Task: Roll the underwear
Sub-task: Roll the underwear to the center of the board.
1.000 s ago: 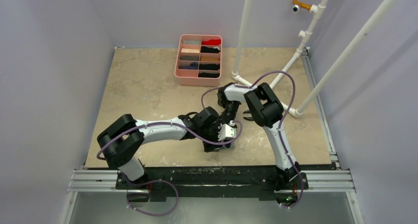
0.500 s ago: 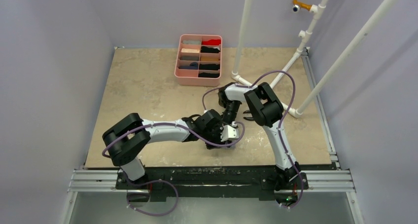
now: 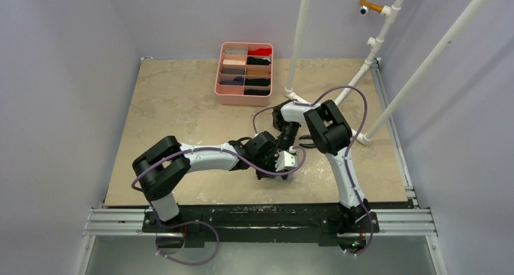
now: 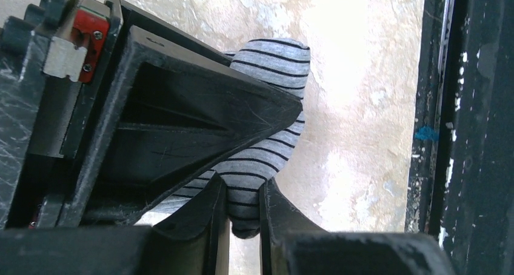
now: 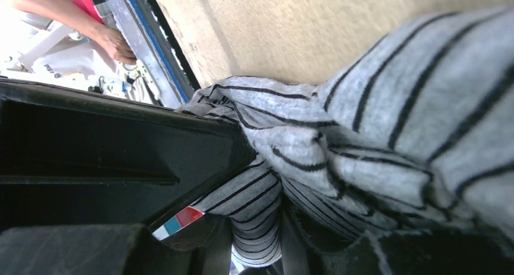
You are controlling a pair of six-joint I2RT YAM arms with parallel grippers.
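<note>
Grey striped underwear [image 4: 267, 63] pinched between the fingers of my left gripper [image 4: 242, 196], and likewise of my right gripper [image 5: 251, 238].

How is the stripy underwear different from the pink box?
The underwear is grey with dark stripes; the box is pink. The underwear is soft and bunched; the box is stiff, with compartments. The underwear is pinched by the left gripper and right gripper near the front; the box stands untouched at the back. Both are over the same table.
</note>
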